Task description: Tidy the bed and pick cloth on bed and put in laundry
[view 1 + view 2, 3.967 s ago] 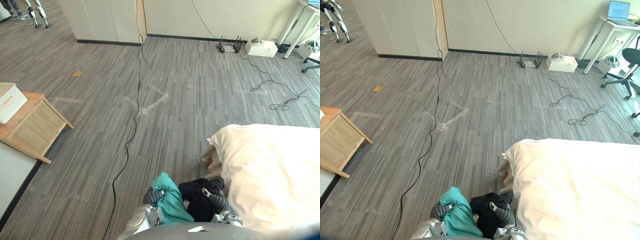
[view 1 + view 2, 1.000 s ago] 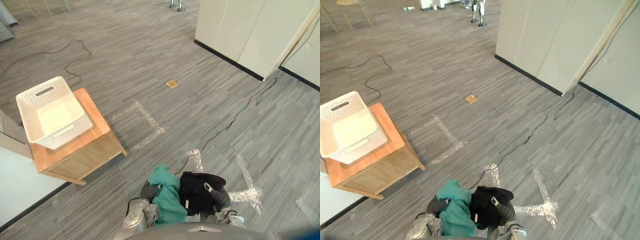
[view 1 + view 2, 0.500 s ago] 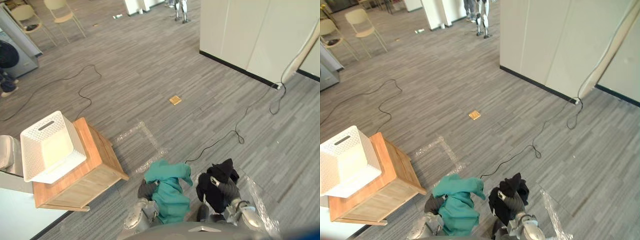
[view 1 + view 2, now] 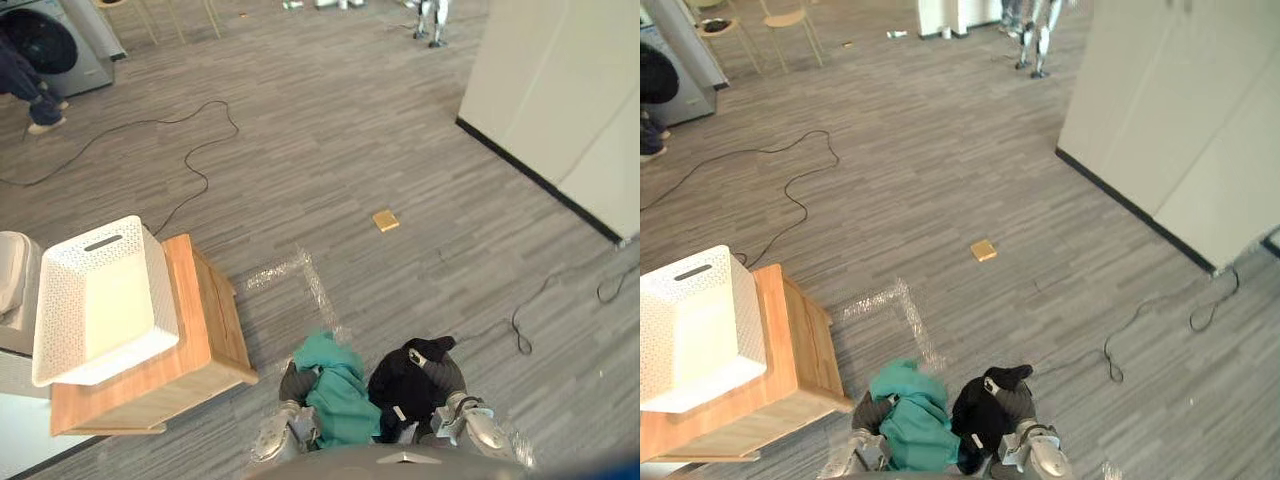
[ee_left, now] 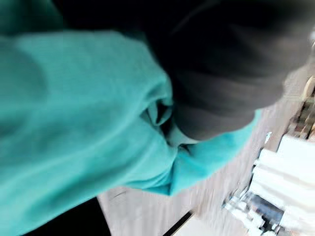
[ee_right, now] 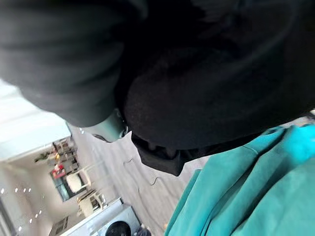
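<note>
From my head, looking down at the grey floor (image 4: pixel 330 150), my left robot hand (image 4: pixel 293 383) carries a bunched teal cloth (image 4: pixel 338 395). Just beside it, touching, my right robot hand (image 4: pixel 443 372) carries a black cloth (image 4: pixel 400 385). The white basket (image 4: pixel 163 290) sits on the tabletop of a low wooden cabinet (image 4: pixel 205 320) to my left, apart from both cloths.

In the left wrist view, teal cloth wraps over the robot hand, so I cannot tell how far open it is.

In the right wrist view, black cloth covers the robot hand the same way, with teal cloth alongside, and I cannot tell its state either.
</note>
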### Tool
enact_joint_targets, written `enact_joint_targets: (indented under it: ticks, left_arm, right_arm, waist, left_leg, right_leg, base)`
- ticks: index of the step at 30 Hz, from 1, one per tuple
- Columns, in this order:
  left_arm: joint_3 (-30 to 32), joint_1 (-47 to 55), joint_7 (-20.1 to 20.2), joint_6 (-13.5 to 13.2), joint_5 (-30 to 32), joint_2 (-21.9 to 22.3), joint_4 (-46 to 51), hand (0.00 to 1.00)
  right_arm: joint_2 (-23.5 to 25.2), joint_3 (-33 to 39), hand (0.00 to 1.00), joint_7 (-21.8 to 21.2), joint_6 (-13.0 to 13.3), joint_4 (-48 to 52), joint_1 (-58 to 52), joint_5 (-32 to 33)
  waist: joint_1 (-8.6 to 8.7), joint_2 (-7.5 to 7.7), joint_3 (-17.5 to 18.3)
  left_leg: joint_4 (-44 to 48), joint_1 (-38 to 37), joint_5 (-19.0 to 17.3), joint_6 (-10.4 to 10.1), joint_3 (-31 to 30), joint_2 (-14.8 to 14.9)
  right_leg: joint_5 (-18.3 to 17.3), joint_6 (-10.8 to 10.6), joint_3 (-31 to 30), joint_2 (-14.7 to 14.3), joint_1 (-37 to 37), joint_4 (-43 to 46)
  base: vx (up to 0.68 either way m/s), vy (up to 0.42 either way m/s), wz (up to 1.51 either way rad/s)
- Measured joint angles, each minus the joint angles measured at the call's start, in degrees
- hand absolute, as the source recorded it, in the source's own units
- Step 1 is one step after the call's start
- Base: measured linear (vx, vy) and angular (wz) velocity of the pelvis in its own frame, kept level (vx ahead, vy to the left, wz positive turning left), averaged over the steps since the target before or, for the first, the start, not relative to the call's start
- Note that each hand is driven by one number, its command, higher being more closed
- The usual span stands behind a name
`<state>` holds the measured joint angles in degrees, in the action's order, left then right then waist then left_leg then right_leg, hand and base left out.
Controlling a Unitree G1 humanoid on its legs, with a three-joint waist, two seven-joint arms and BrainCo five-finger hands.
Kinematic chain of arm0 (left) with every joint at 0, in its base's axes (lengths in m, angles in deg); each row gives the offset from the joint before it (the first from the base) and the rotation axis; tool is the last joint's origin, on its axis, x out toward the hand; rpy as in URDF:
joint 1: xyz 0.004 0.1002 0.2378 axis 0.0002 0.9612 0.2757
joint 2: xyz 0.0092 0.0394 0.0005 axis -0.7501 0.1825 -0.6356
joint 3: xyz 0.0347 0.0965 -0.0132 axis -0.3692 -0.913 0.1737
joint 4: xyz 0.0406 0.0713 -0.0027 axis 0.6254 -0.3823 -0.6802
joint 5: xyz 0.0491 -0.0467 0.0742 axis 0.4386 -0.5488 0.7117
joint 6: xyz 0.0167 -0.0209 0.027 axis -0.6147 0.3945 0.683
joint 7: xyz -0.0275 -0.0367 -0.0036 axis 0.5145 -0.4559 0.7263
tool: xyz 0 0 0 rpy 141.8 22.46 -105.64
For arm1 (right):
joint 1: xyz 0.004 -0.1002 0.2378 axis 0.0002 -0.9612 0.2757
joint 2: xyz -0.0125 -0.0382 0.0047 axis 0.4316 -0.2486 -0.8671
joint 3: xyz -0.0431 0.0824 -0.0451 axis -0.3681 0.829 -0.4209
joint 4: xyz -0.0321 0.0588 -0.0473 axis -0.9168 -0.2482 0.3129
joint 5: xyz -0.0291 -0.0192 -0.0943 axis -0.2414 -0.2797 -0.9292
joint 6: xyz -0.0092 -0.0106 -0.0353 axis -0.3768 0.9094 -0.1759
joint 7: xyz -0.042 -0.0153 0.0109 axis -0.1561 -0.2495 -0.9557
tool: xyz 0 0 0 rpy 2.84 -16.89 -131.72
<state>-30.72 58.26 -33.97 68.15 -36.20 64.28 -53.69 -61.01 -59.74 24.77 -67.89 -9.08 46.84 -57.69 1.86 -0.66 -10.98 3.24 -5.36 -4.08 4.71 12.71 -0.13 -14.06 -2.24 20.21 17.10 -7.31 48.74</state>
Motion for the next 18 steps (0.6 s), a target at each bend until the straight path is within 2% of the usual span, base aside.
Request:
enact_joint_targets:
  ticks: [2,3,4,5,6,7,8,9,10,11,12,13,14,15,16,18]
  left_arm:
    - [0.05,-0.24,0.02,0.05,-0.18,-0.37,0.0,1.0]
    - [0.05,-1.05,0.07,0.1,-0.33,-0.49,0.0,1.0]
    - [0.04,-1.45,0.15,0.19,-0.35,-0.72,-0.03,1.0]
    - [0.03,-1.57,0.26,0.21,-0.35,-0.9,-0.03,1.0]
    - [-0.12,-1.72,0.4,0.39,-0.36,-1.35,-0.03,1.0]
    - [-0.16,-1.26,0.44,1.01,-0.41,-2.64,-0.03,1.0]
    - [-0.03,-1.03,0.39,1.3,-0.43,-3.15,-0.28,1.0]
    - [-0.26,-0.99,0.35,1.97,-0.48,-2.7,-0.38,1.0]
    - [-0.73,-0.78,0.56,1.95,-0.52,-1.52,-0.31,1.0]
    - [-0.55,-0.67,0.82,1.71,-0.57,-0.58,-0.3,1.0]
    - [-0.46,-0.59,0.98,1.71,-0.63,-0.34,-0.3,1.0]
    - [-0.35,-0.17,1.36,1.69,-1.39,-0.16,-0.25,1.0]
    - [-0.05,0.2,1.42,1.7,-2.4,0.02,0.12,1.0]
    - [0.26,0.18,1.41,1.69,-2.57,0.2,0.47,1.0]
    - [0.6,0.9,1.36,1.75,-2.68,0.59,1.17,1.0]
    - [0.62,1.82,1.34,2.3,-2.74,0.68,2.2,1.0]
  right_arm:
    - [0.29,-0.09,1.0,-0.18,0.21,-0.04,-0.37,0.01]
    - [0.51,-0.21,1.0,-0.42,0.36,-0.25,-0.69,0.02]
    - [0.9,-0.42,1.0,-0.74,0.68,-0.33,-0.6,0.06]
    - [1.15,-0.58,1.0,-0.86,0.73,-0.33,-0.35,0.06]
    - [1.5,-0.88,1.0,-0.95,0.76,-0.19,0.19,0.08]
    - [2.13,-2.19,1.0,-0.97,0.79,-0.02,0.31,0.06]
    - [2.22,-2.94,1.0,-0.91,0.73,-0.08,0.35,0.03]
    - [1.78,-3.36,1.0,-0.68,0.56,-0.13,0.62,-0.03]
    - [0.36,-3.45,1.0,-0.2,0.52,-0.18,1.3,-0.04]
    - [-0.67,-3.67,1.0,0.5,0.04,-0.31,3.23,-0.08]
    - [-0.88,-3.71,1.0,0.78,-0.31,-0.55,4.19,-0.07]
    - [-1.03,-3.7,1.0,0.94,-0.98,-1.3,5.85,0.0]
    - [-1.21,-3.7,1.0,0.97,-1.55,-1.53,6.92,0.05]
    - [-1.41,-3.69,1.0,0.89,-1.65,-1.48,7.21,0.05]
    - [-1.72,-3.46,1.0,0.63,-1.85,-1.39,8.12,0.05]
    - [-1.7,-3.26,1.0,0.4,-2.41,-1.42,8.15,-0.12]
  waist:
    - [0.98,-0.43,-0.14]
    - [1.06,-0.75,-0.15]
    - [0.96,-0.72,-0.07]
    - [0.82,-0.35,0.04]
    - [0.54,0.78,-0.11]
    - [0.24,3.13,-0.33]
    - [0.3,3.77,-0.12]
    - [0.68,1.95,-0.35]
    - [0.51,-1.32,0.37]
    - [-0.86,-4.42,0.82]
    - [-0.94,-4.69,0.77]
    - [-1.17,-4.58,0.6]
    - [-1.45,-4.5,0.47]
    - [-1.5,-4.69,0.26]
    - [-1.83,-5.4,-0.13]
    - [-3.18,-4.78,-0.11]
  left_leg:
    - [-0.05,-1.98,-1.31,-1.08,-3.57,1.33]
    - [-0.02,-2.51,-2.63,-1.95,-5.63,2.36]
    - [-0.03,-2.68,-3.84,-2.98,-7.62,3.09]
    - [-0.03,-2.69,-4.5,-3.3,-8.35,3.08]
    - [-0.04,-2.79,-4.98,-4.5,-9.19,2.32]
    - [0.1,-4.97,-6.38,-6.41,-10.68,0.68]
    - [0.79,-6.05,-7.84,-7.33,-11.64,0.89]
    - [2.74,-6.56,-9.56,-8.48,-12.78,2.32]
    - [5.13,-6.34,-10.54,-8.8,-13.38,5.36]
    - [8.42,-5.75,-10.01,-8.64,-13.43,7.35]
    - [11.32,-5.07,-9.25,-8.32,-13.53,7.72]
    - [19.54,-1.93,-6.77,-8.21,-13.66,8.12]
    - [31.11,3.06,-1.99,-8.83,-13.42,9.22]
    - [37.51,6.14,1.34,-9.45,-13.2,10.27]
    - [49.68,11.88,2.69,-9.9,-11.7,12.96]
    - [54.59,16.56,0.19,-8.47,-6.05,14.17]
  right_leg:
    - [-0.21,-1.09,-0.88,-3.23,-1.36,-10.98]
    - [1.73,-2.31,-2.0,-5.54,-2.79,-21.42]
    - [6.81,-3.11,-3.99,-7.5,-4.25,-33.47]
    - [9.15,-4.48,-5.21,-7.7,-5.55,-37.74]
    - [11.54,-6.64,-6.64,-6.89,-7.39,-40.99]
    - [12.82,-8.5,-8.83,-4.71,-7.97,-43.3]
    - [16.96,-6.24,-10.2,-4.57,-7.2,-42.54]
    - [20.01,-4.28,-10.29,-5.55,-5.92,-40.28]
    - [18.4,-1.19,-8.96,-7.93,-5.46,-37.65]
    - [16.03,0.68,-7.23,-9.13,-4.14,-36.36]
    - [14.85,1.06,-6.4,-9.1,-3.45,-35.81]
    - [12.69,1.7,-4.68,-8.88,-1.01,-35.35]
    - [10.89,2.16,-2.95,-9.18,2.18,-36.02]
    - [10.43,2.51,-2.04,-9.84,4.26,-37.2]
    - [9.91,3.07,-0.34,-11.72,8.96,-39.98]
    - [8.88,3.33,0.84,-12.44,12.85,-42.93]
  base:
    - [0.54,-0.087,0.99]
    - [0.45,-0.166,0.85]
    - [0.46,-0.189,0.78]
    - [0.48,-0.253,0.68]
    - [0.48,-0.319,0.85]
    - [0.51,-0.364,0.93]
    - [0.54,-0.412,1.08]
    - [0.55,-0.394,0.95]
    - [0.64,-0.417,0.85]
    - [0.49,-0.302,0.61]
    - [0.46,-0.294,0.56]
    - [0.4,-0.299,0.7]
    - [0.39,-0.301,0.71]
    - [0.36,-0.283,0.64]
    - [0.28,-0.217,0.38]
    - [0.34,-0.241,0.1]
